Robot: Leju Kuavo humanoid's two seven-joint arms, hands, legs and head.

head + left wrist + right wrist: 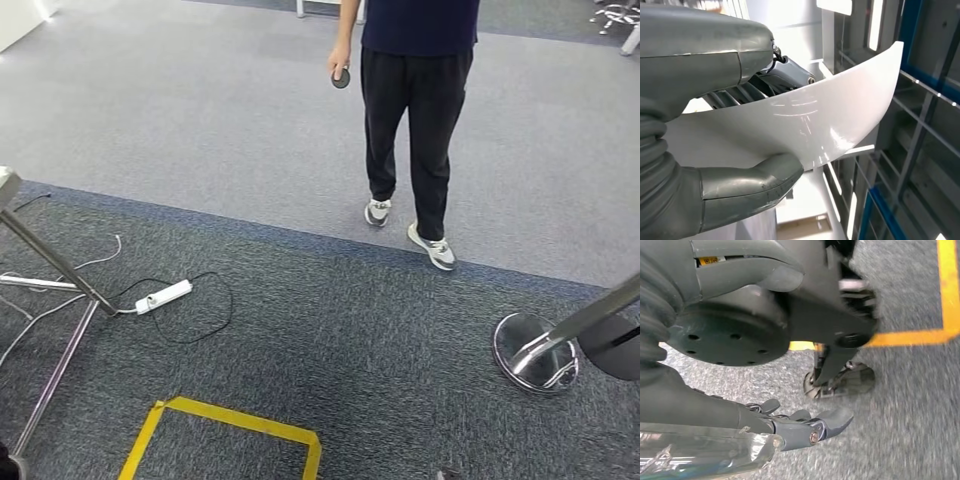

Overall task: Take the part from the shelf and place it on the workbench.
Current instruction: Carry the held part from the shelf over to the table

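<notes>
The part [817,120] is a long, glossy white curved panel. My left hand [708,60] grips it, thumb [753,182] on one face and the dark fingers [787,75] on the other; the panel runs out well past the hand. My right hand [715,410] hangs low over grey carpet with its fingers [813,425] stretched out and its thumb [764,270] apart from them, holding nothing. A shiny silver surface lies along the fingers' outer side; I cannot tell what it is.
A person [419,100] in dark clothes stands ahead, holding a small round dark object [340,77]. A metal stand [56,265], cables and a white power strip [164,296] lie left. A chrome round base [534,352] sits right. Yellow floor tape [226,420] is near. Blue ceiling beams show behind the part.
</notes>
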